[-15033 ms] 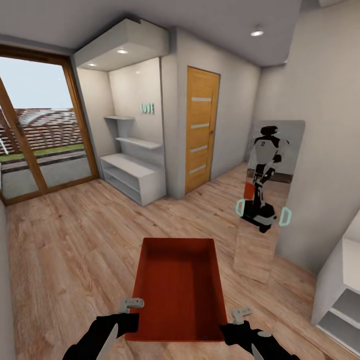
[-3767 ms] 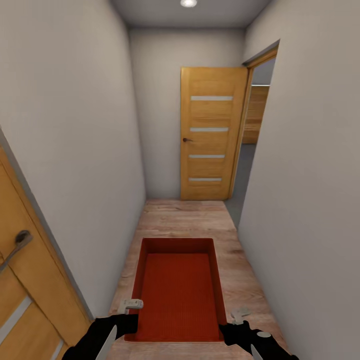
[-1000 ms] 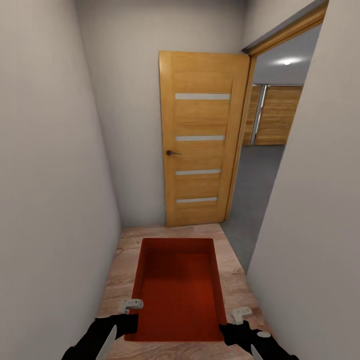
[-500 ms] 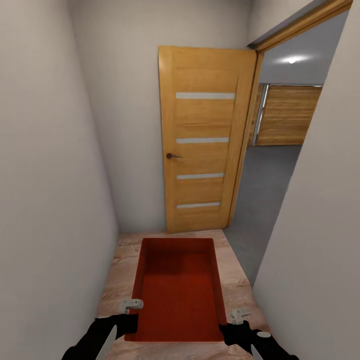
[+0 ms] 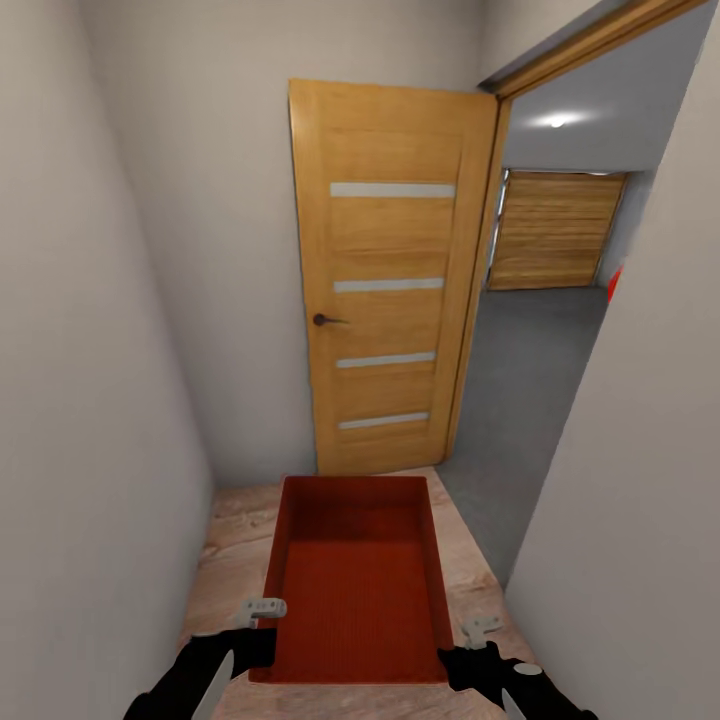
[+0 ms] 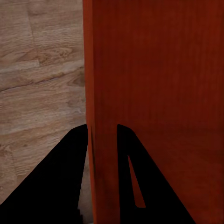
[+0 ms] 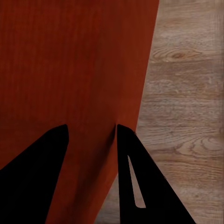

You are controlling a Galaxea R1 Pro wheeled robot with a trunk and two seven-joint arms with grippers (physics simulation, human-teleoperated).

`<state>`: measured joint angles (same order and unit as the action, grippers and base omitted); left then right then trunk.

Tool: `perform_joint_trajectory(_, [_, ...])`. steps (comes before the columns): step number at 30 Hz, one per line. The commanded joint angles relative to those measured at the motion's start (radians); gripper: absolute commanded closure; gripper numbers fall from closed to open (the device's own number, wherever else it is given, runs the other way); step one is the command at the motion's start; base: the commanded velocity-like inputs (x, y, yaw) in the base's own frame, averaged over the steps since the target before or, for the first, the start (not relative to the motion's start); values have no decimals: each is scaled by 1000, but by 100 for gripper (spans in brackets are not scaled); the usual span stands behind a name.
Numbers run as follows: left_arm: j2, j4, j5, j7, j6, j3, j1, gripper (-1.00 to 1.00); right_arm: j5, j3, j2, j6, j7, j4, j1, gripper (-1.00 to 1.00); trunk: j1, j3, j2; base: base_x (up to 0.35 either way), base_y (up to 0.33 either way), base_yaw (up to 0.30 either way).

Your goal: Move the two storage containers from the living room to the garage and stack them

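An orange-red rectangular open-top plastic storage container [image 5: 357, 580] is carried level in front of the robot, its long axis pointing away from the trunk and its ribbed bottom bare. The left gripper [image 5: 262, 612] is clamped on the container's left wall near the closest corner; in the left wrist view the two black fingers [image 6: 70, 172] straddle that thin red wall [image 6: 100, 154], one outside and one inside, pressed narrow against it. The right gripper [image 5: 478, 632] grips the right wall near its closest corner in the same way; the right wrist view shows its black fingers [image 7: 135, 177] on either side of the wall's edge [image 7: 123, 140], closed tight on it.

Below both grippers and the container lies a light wood plank floor [image 5: 225, 560], seen also past the container's wall in both wrist views. Plain pale walls [image 5: 90, 400] stand close to the outside of each gripper, forming a narrow corridor. Ahead of the container, beyond its far end, a honey-coloured wooden door with four pale horizontal inserts and a dark handle [image 5: 385, 280] stands open. To the right of it, ahead of the right gripper, a doorway opens onto a room with a dark grey concrete floor [image 5: 530, 400], and at its far side a large horizontal wood-plank door [image 5: 555, 230]. A small red patch [image 5: 613, 283] shows at the doorway's right edge; what it is cannot be told.
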<state>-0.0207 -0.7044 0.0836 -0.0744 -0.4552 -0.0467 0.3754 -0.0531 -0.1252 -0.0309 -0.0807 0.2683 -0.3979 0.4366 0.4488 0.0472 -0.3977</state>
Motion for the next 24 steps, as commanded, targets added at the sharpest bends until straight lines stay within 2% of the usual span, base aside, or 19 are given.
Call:
perform_joint_trajectory(1, [-35, -3, 1, 6, 29, -2, 0, 100, 13, 7, 20, -7, 3, 2, 1, 100, 1, 2, -2, 312, 183, -52])
perform_joint_trajectory(10, [-35, -3, 1, 6, 29, -2, 0, 100, 13, 7, 20, -7, 3, 2, 1, 100, 1, 2, -2, 297, 204, -28])
perform_joint_trajectory(24, [-35, -3, 1, 6, 29, -2, 0, 100, 13, 7, 20, -7, 3, 2, 1, 100, 1, -1, -2, 292, 202, -249])
